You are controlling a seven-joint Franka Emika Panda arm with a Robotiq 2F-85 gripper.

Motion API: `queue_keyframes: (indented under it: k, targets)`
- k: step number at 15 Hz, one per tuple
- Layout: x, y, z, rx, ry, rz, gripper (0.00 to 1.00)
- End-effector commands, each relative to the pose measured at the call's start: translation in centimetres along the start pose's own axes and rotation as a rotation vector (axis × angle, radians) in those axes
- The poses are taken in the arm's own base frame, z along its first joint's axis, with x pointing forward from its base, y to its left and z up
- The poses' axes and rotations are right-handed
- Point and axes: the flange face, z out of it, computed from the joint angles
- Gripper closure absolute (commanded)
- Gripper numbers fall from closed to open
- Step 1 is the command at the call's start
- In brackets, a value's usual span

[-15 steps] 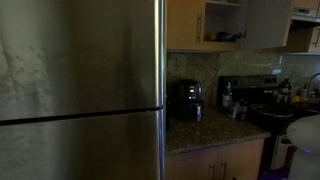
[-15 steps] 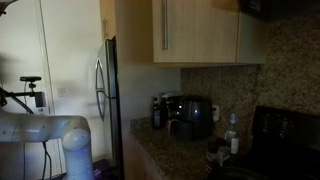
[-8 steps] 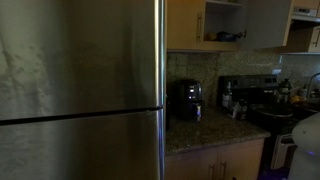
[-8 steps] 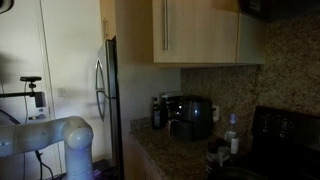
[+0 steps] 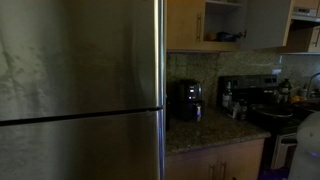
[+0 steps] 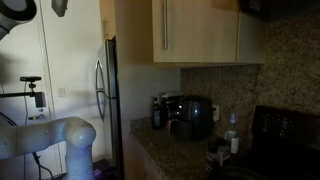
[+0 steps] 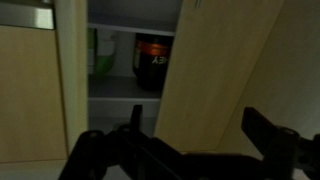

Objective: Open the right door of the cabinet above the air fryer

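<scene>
Gripper (image 7: 178, 140) jaws apart, empty, just before cabinet (image 7: 70, 80). Right door (image 7: 225, 70) already swung out from cabinet; jar (image 7: 150, 60) visible inside. Door probably rigid, light on hinges; bar handle best hold, only its lower end seen here.

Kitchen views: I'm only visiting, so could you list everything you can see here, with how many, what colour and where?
fridge: one, steel grey, fills the left of an exterior view
cabinet: one, honey-brown wood, on the wall above the counter
right door: one, pale inner face showing, standing open
air fryer: one, black, on the counter below the cabinet
counter: one, speckled stone, beside the fridge
jar: one, dark, on the cabinet shelf
bottles: several, exact count unclear, right of the air fryer
stove: one, black, at the counter's end
tripod: one, black, by the white wall
robot arm: one, white, low in the picture
hand: one, black, open, facing the open cabinet
</scene>
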Motion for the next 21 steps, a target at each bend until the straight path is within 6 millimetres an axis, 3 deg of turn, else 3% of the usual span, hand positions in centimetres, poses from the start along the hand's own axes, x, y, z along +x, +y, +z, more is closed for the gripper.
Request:
queue_keyframes:
  k: [1, 3, 4, 6, 8, 9, 11, 17, 21]
  targets:
    - [0.3, -4.3, 7.6, 0.098, -0.085, -0.110, 0.00]
    - [-0.2, -4.4, 10.5, 0.077, -0.143, -0.122, 0.00]
    - [-0.4, -4.7, 8.1, 0.088, -0.117, -0.087, 0.00]
    - [-0.7, -4.9, 10.6, 0.088, -0.153, -0.096, 0.00]
    - [-0.9, -5.3, 11.4, 0.073, -0.232, -0.099, 0.00]
    - [-1.4, -5.1, 13.1, 0.044, -0.266, -0.082, 0.00]
    - [-1.7, -4.4, 14.7, -0.003, -0.317, -0.071, 0.00]
    - [-0.4, -0.6, 14.2, -0.166, -0.344, 0.093, 0.00]
    - [-0.2, -0.7, 13.2, -0.153, -0.301, 0.100, 0.00]
